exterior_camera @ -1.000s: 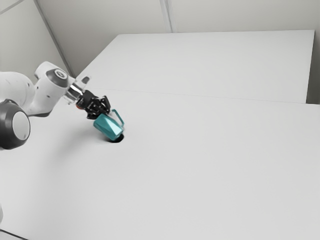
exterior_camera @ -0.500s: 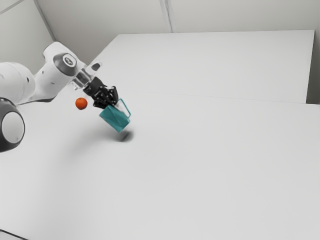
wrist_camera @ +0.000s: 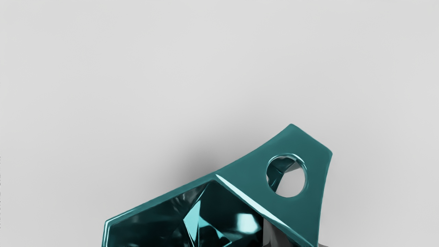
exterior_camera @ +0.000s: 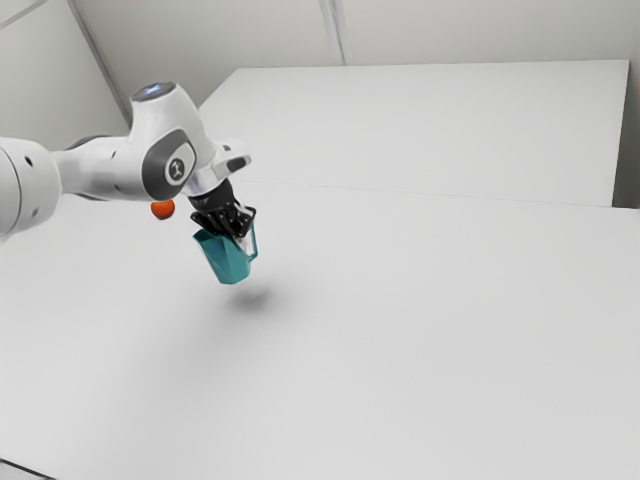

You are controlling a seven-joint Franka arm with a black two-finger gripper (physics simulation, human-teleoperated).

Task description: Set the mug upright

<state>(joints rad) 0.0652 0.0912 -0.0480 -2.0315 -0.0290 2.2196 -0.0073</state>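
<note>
Aslant, mug (exterior_camera: 226, 262), mouth upward

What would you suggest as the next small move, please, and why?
I would probably turn the gripper slightly to level the mug before lowering it: the mug hangs above the table, apart from its shadow, and leans with its rim toward the exterior view's left.

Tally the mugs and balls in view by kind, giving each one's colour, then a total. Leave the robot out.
Mugs: 1, the teal mug
Balls: 1, the orange ball
Total: 2
</note>
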